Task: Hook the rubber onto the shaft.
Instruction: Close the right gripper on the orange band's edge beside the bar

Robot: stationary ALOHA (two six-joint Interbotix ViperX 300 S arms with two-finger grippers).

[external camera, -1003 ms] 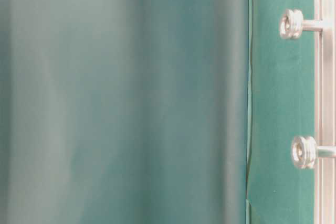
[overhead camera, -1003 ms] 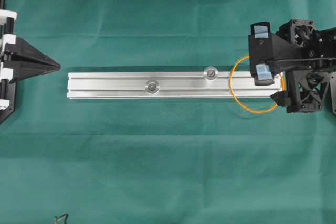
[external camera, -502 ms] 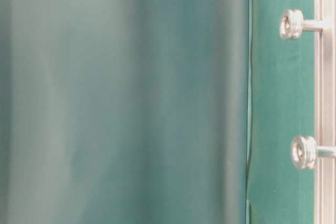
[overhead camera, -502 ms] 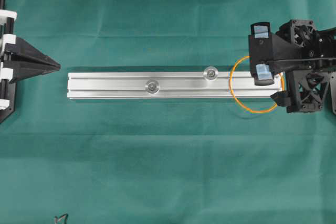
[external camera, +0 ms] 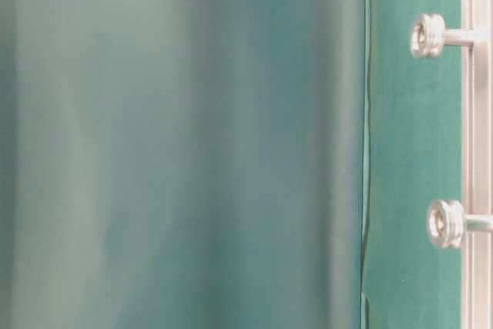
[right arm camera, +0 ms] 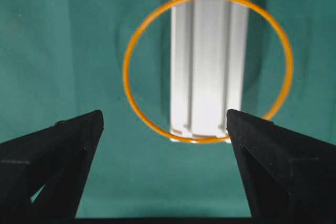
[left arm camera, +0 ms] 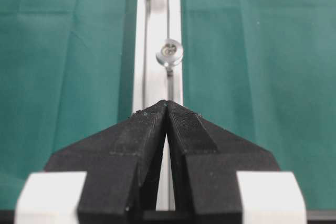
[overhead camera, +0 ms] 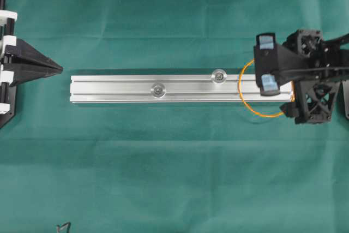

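Right gripper (right arm camera: 165, 129) is held fully open and empty at the lower frame; the rubber (right arm camera: 127, 85) is draped over the rail (right arm camera: 209, 51) end at centre; judged light, limp and stretchy; best pinched at its free left arc.
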